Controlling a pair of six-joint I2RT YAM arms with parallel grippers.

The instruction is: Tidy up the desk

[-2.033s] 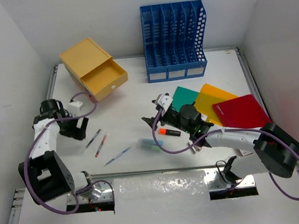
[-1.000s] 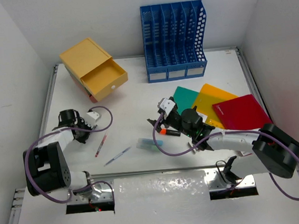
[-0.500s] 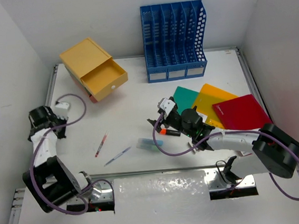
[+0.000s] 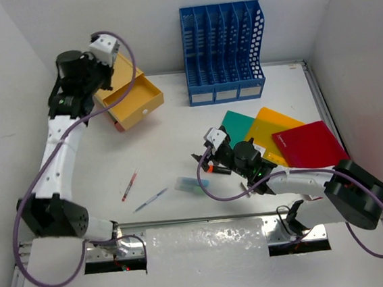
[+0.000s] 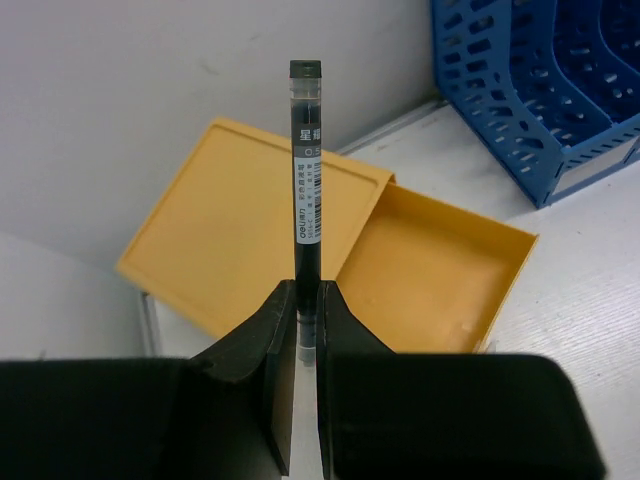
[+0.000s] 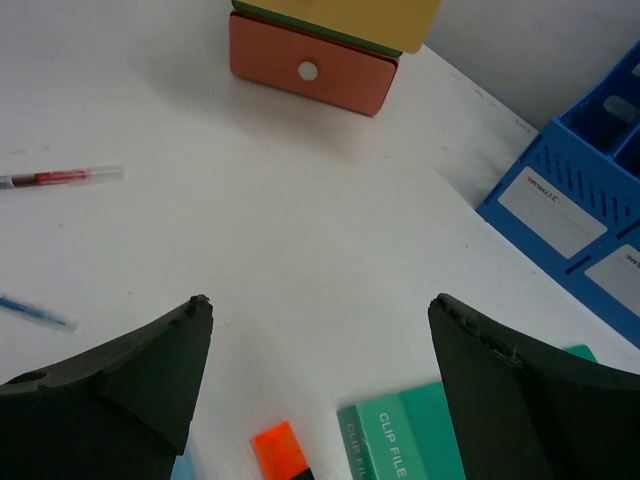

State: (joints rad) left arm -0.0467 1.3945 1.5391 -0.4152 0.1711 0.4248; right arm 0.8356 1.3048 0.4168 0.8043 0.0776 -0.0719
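While the right hand (image 6: pixel 320 300) is hanging spread open over the orange highlighter (image 6: pixel 282 452) at lower centre of the white counter (image 4: pixel 170 128) filling the frame's middle, the left hand (image 5: pixel 307 292) is gripping a black pen (image 5: pixel 306 170) above the yellow drawer box (image 5: pixel 240 240) at upper left.

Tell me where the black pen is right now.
In the left wrist view, the black pen is clamped in the left end effector, over the yellow drawer box, far left on the desk.
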